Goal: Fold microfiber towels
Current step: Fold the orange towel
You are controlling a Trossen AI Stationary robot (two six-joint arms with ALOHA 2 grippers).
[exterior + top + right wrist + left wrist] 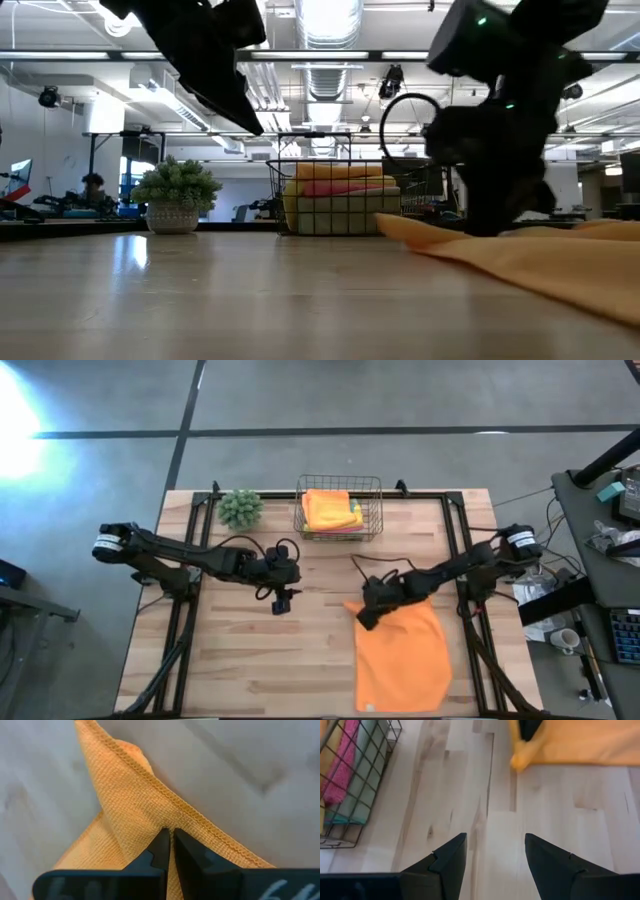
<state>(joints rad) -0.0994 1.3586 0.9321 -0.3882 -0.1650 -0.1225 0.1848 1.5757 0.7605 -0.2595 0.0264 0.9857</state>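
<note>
pinching the far left corner of the orange towel (402, 656), the right gripper (366, 614) has its jaws clenched on the hem, near the worktop's (250, 660) middle. that towel lies spread toward the near right edge. the left gripper (283, 603) hovers left of centre, jaws released and empty. folded towels (331, 510) sit in the wire basket (375, 510) at the far edge.

1. A pale wooden table (250, 660) carries the scene.
2. An orange towel (405, 660) lies spread flat at five o'clock.
3. A wire basket (338, 510) of folded towels stands at twelve o'clock.
4. A fuzzy green plant ball (241, 508) sits at eleven o'clock.
</note>
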